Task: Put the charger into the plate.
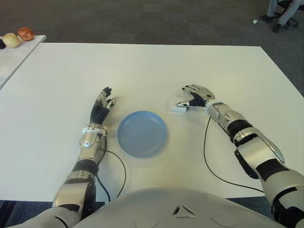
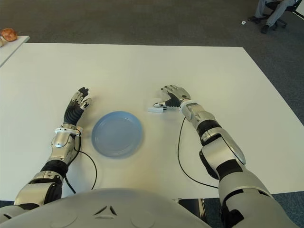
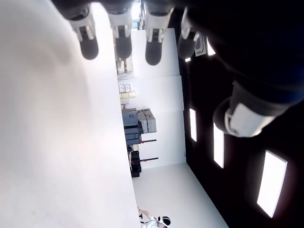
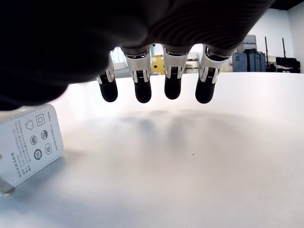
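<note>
A small white charger (image 1: 178,109) lies flat on the white table (image 1: 142,71), just right of the round blue plate (image 1: 141,134), which holds nothing. My right hand (image 1: 192,97) hovers at the charger's right end, its thumb close to it. In the right wrist view the fingers (image 4: 142,88) hang spread above the table, and the charger (image 4: 32,143) lies off to one side, outside their grasp. My left hand (image 1: 104,102) shows left of the plate with its fingers stretched out, holding nothing.
A second table (image 1: 14,54) at the far left carries round food items (image 1: 19,35). Black cables (image 1: 206,152) trail from both wrists across the near table. A seated person's legs (image 1: 285,12) show at the far right on the carpet.
</note>
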